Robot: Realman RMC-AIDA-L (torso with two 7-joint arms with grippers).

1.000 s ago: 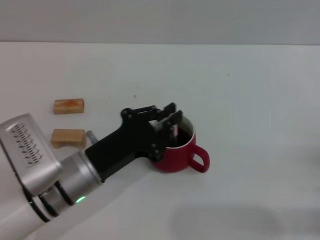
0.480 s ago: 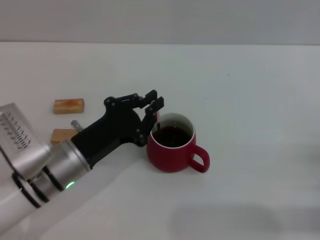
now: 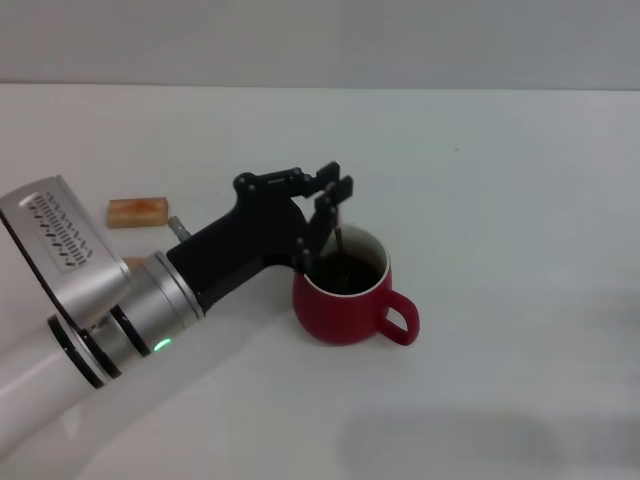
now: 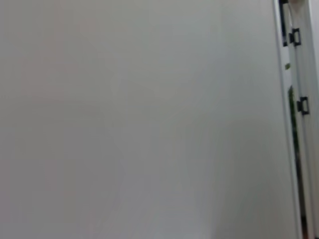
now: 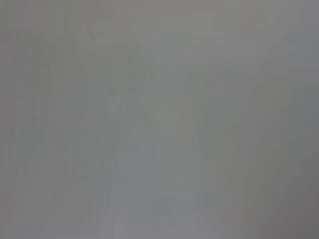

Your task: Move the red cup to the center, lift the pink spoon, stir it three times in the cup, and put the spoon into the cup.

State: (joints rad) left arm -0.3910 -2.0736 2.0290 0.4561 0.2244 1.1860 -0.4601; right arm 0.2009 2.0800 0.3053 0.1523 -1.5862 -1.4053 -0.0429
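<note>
the left gripper (image 3: 337, 190) hangs over the far rim of the red cup (image 3: 347, 300), its fingers (image 3: 330, 208) closed on the pink spoon (image 3: 338, 238), whose thin neck dips into the dark liquid. the cup stands upright on the white bench (image 3: 500, 200), handle toward the right. two tan wooden blocks lie well off to the left.

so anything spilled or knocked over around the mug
Nothing stands out. The red cup sits upright on the white table with its dark liquid inside and no spill beside it. The left gripper holds the spoon upright in the cup. Two wooden blocks lie flat to the left.
</note>
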